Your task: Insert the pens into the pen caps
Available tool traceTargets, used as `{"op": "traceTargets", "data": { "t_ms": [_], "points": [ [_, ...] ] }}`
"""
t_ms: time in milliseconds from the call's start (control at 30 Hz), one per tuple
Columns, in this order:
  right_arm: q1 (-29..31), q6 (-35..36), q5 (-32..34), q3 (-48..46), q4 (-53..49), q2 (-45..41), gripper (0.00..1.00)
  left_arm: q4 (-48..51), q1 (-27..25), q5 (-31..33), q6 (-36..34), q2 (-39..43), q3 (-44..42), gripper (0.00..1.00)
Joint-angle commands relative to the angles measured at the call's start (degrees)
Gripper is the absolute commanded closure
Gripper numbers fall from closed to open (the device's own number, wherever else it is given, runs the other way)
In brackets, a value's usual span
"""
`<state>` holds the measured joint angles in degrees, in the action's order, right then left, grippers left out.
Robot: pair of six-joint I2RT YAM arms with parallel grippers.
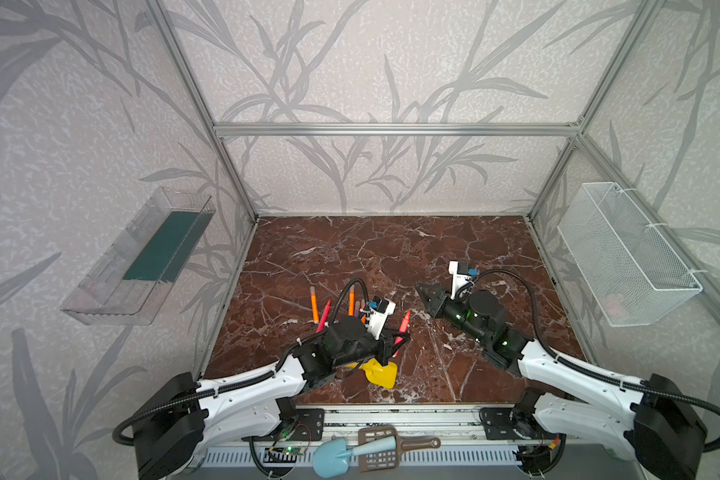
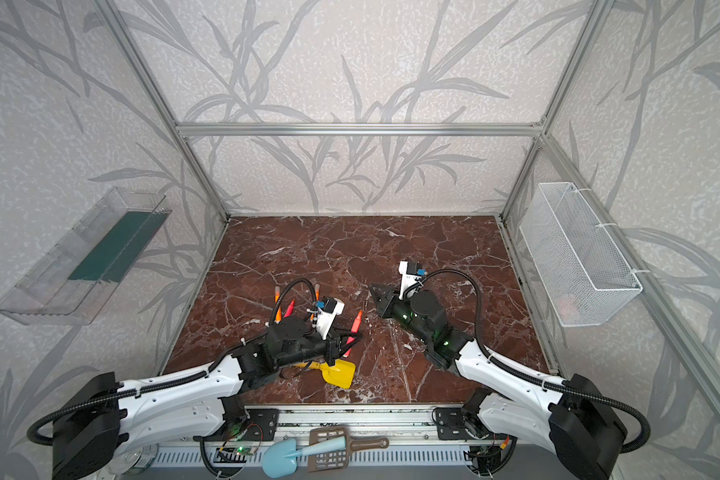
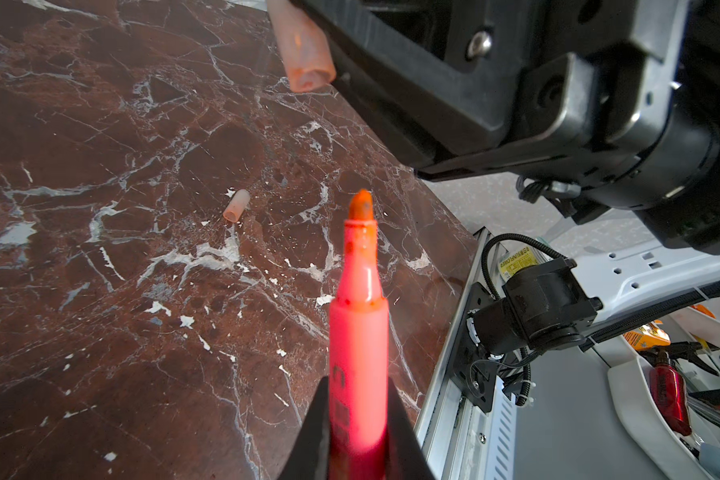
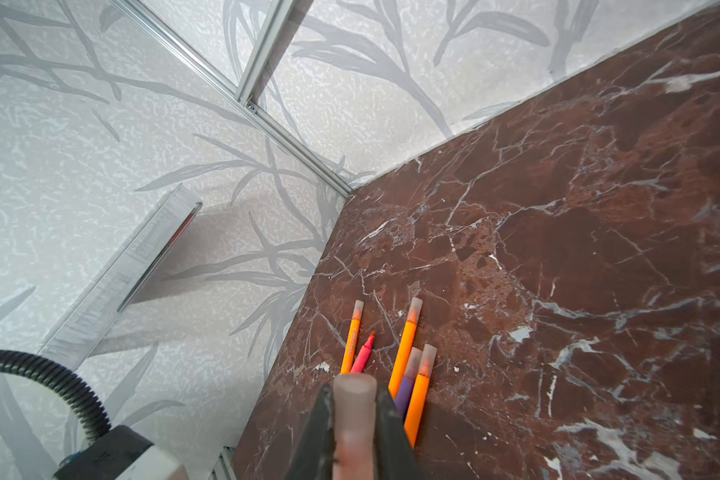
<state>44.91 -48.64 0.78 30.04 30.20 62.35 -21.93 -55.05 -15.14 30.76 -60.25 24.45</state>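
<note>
Our left end effector (image 3: 358, 390) grips a red-pink pen (image 3: 358, 291), right end effector (image 4: 354, 399) a cap (image 3: 304, 50); we should line tip to mouth, pushing straight.

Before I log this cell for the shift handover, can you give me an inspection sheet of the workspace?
Surface: brown marble tabletop, white-veined, no spills seen.
Job's things: four capped pens and one uncapped lying pen side by side; one loose cap apart.
Clutter: yellow toy shovel partly under the left arm; blue shovel and brown scoop on the front rail.
Hands: left hand shut on an uncapped red-pink pen; right hand shut on a cap.
Cables: black conduit loops over each wrist; no snag seen.
Surroundings: clear wall tray left, white wire basket right.
</note>
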Motion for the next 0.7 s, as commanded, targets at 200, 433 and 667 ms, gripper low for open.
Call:
{"op": "traceTargets", "data": {
  "t_ms": [200,433,667],
  "points": [
    [3.22,-1.97,0.11,-1.13,6.88,-0.34,1.0,-0.88,-0.24,0.94,0.19,0.84,0.75,1.0],
    [6.57,-1.37,3.0,-2.65,6.98,-2.05,1.0,-0.17,-0.24,2.03,-0.12,2.57,0.3,1.0],
    [8.14,-1.79,2.89,-2.89,8.12,-1.18,1.0,0.08,-0.24,2.26,-0.07,3.02,0.09,1.0]
  ]
}}
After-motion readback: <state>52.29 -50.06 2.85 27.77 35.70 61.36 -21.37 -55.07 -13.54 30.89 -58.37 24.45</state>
